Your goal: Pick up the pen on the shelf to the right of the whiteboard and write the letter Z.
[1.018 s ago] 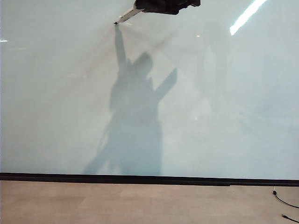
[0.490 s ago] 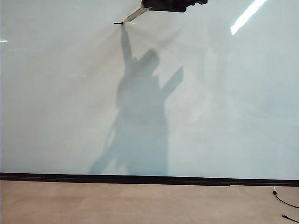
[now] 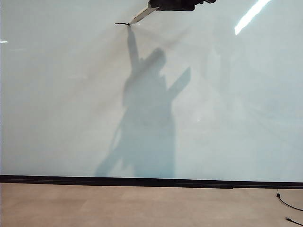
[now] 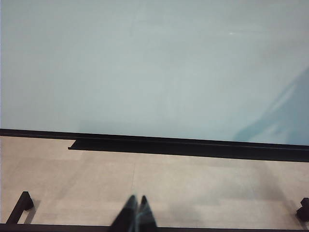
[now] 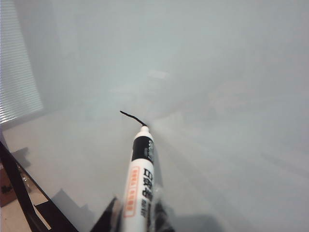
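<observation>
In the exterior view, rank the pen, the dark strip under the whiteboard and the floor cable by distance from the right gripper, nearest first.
1. The pen, held in the right gripper, top of the view.
2. The dark strip, along the whiteboard's bottom edge.
3. The floor cable, bottom right corner.

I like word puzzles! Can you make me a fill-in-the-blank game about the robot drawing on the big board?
1. The right gripper is shut on the ____.
2. The pen has drawn a short ____ line on the whiteboard.
3. The left gripper is shut and holds ____.

Missing words: pen; black; nothing
</observation>
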Controlling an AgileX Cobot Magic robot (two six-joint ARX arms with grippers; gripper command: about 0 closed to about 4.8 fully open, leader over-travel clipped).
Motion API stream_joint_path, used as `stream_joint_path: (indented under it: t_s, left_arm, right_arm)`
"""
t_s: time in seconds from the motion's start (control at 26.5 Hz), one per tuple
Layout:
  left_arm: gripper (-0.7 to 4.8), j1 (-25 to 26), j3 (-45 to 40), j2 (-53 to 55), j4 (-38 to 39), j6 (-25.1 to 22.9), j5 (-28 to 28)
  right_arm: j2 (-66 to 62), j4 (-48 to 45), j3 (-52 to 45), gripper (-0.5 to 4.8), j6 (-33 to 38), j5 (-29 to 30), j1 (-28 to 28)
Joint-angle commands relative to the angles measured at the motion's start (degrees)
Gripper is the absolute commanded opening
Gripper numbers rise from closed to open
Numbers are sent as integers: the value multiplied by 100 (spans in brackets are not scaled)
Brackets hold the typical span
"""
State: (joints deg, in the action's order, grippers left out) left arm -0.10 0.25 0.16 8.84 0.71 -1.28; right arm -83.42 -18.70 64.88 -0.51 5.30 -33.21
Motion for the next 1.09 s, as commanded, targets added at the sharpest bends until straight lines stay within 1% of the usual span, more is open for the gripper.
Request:
stream_joint_path:
  t_s: [0.04,0.3,0.45,0.75,1.09]
  left_arm:
    - [-4,0,13,2,-31,-26,-2]
    - [-5,0,13,2,-31,-26,-2]
    - [-4,0,13,2,-33,-26,-4]
    - [-4,0,13,2,-28,-26,-13]
    - [-5,0,13,2,-31,-26,-4]
  right_arm:
    - [61,-50,22,-5,-17,-382,127]
    - [155,59,-20,-6,-20,-382,212]
    - [278,37,-184,-5,-20,-396,236]
    - [654,-48,-544,-5,-15,-409,466]
    - [774,-39,-608,-5,-103,-413,509]
